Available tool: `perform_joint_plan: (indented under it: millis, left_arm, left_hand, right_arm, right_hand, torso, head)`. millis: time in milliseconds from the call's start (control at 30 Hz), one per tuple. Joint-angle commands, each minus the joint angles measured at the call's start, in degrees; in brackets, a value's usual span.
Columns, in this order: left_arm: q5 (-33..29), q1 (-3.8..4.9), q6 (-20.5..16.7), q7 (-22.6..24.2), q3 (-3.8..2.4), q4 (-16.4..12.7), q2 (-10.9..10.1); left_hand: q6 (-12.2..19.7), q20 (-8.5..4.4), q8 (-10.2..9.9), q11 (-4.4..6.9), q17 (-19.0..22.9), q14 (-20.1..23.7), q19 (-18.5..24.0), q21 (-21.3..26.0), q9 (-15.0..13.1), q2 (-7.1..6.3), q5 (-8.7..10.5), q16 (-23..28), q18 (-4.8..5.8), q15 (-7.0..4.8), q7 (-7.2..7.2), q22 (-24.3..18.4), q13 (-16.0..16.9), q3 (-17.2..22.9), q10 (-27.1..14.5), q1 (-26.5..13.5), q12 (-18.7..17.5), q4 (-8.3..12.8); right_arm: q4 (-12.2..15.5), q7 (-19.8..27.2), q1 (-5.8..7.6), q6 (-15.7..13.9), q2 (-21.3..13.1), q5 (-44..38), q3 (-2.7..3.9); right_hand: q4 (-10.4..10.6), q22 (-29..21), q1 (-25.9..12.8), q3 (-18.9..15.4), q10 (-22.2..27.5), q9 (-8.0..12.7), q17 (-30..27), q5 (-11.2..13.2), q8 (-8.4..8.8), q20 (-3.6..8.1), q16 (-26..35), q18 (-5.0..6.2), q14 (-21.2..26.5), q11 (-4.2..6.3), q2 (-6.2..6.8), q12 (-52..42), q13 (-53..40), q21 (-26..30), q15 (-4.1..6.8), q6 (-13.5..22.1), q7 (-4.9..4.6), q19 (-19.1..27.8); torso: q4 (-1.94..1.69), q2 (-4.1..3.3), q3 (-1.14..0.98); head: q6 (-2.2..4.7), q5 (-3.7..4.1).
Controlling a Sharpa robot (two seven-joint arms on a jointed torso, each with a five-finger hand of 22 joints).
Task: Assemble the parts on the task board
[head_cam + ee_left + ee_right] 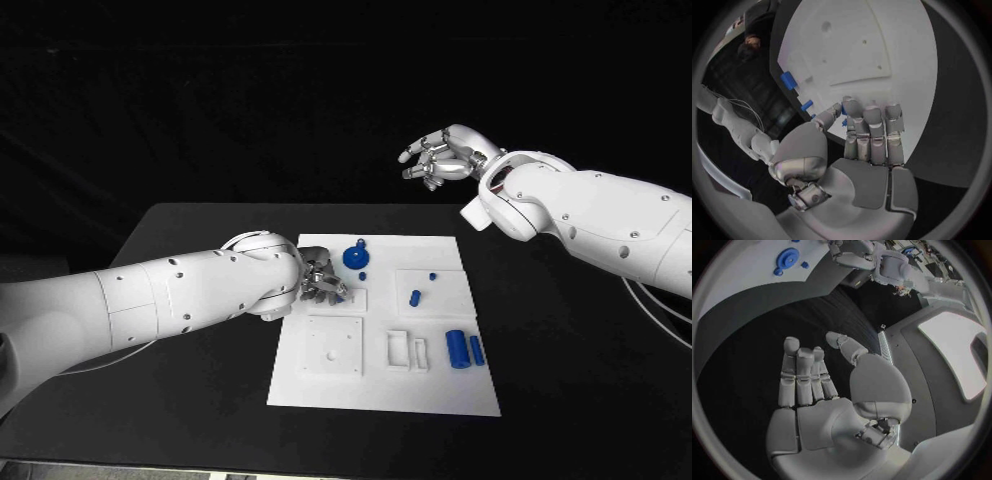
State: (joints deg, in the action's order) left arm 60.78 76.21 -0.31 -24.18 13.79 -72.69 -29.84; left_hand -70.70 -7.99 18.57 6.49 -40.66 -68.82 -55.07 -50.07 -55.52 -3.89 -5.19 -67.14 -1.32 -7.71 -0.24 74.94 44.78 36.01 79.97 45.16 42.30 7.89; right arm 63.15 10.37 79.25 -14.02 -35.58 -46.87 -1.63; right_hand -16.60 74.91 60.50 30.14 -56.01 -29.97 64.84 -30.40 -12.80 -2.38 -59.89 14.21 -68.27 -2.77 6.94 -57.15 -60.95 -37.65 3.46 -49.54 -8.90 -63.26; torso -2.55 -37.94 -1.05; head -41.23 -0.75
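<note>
The white task board (433,390) lies in the middle of the black table. My left hand (320,283) rests low over its far-left part, fingers (870,127) close together. A small blue part (843,120) shows as a sliver pinched between thumb and finger. A round blue part (355,257) with a knob lies just beyond that hand. It appears again in the right wrist view (787,259), on the board (742,275). My right hand (444,158) hangs high past the table's far edge, its fingers (804,375) apart and holding nothing.
Two blue cylinders (464,349) lie side by side at the board's right edge, with a small blue peg (415,296) and a blue stub (431,274) further in. White raised blocks (407,350) and a square plate (335,348) sit on the board. Black table (188,400) surrounds it.
</note>
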Motion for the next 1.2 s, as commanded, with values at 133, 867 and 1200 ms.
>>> perform_joint_plan:
  millis: [133, 867, 1200]
  left_arm:
    - [-0.38, -0.09, -1.0, 0.1, 0.03, 0.07, -0.02]
    - [-1.25, -0.09, -1.94, 0.05, 0.03, 0.15, -0.18]
    - [-1.3, -0.09, -0.66, -0.14, 0.03, 0.06, -0.09]
  left_hand:
    - [0.82, -4.99, -0.79, -0.2, 0.53, 0.77, 0.62, 0.61, -0.07, -4.13, 2.06, 0.32, -0.74, -0.15, 0.01, 0.87, -0.51, 0.18, -0.09, -0.73, -0.52, -2.08]
    - [5.88, -5.14, -6.29, -2.11, 0.88, 1.47, 0.93, 0.54, 3.34, -6.38, 2.17, -0.56, -0.56, -0.42, 2.17, 1.06, -0.52, 0.36, -0.16, 1.44, 0.49, -4.36]
    - [8.34, -5.2, -8.62, -3.04, 1.11, 1.93, 1.09, 0.63, 5.42, -8.39, 2.33, -0.74, -0.41, -0.49, 3.18, 0.99, -0.45, 0.37, -0.59, 1.58, 0.75, -5.69]
  right_arm:
    - [0.03, 0.1, -0.03, 0.43, -0.07, -0.41, 0.01]
    - [-0.12, 0.1, -0.33, 0.59, -0.1, -0.41, 0.01]
    - [-0.07, 0.08, -0.35, 0.79, -0.12, -0.38, 0.01]
  right_hand:
    - [0.13, 1.04, 0.04, -0.12, 0.43, -0.08, -0.08, -0.31, -0.21, -0.2, -0.18, 0.79, 0.29, -0.03, 0.09, -0.4, 0.09, 0.26, -0.03, 0.04, -0.34, 0.01]
    - [0.16, 1.05, -0.06, -0.21, 0.48, -0.06, -0.13, -0.33, -0.16, -0.21, -0.19, 0.79, 0.33, -0.06, 0.08, -0.42, 0.14, 0.31, -0.06, 0.15, -0.37, 0.0]
    - [0.22, 1.07, -0.24, -0.35, 0.49, -0.05, -0.17, -0.23, -0.11, -0.23, -0.22, 0.79, 0.33, -0.09, 0.06, -0.46, 0.19, 0.34, -0.09, 0.25, -0.4, -0.03]
  torso:
    - [-0.05, 0.0, -0.01]
    - [-0.03, -0.05, 0.0]
    - [0.02, -0.01, 0.0]
  head:
    - [-0.03, -0.02]
    - [-0.09, -0.14]
    - [-0.11, -0.17]
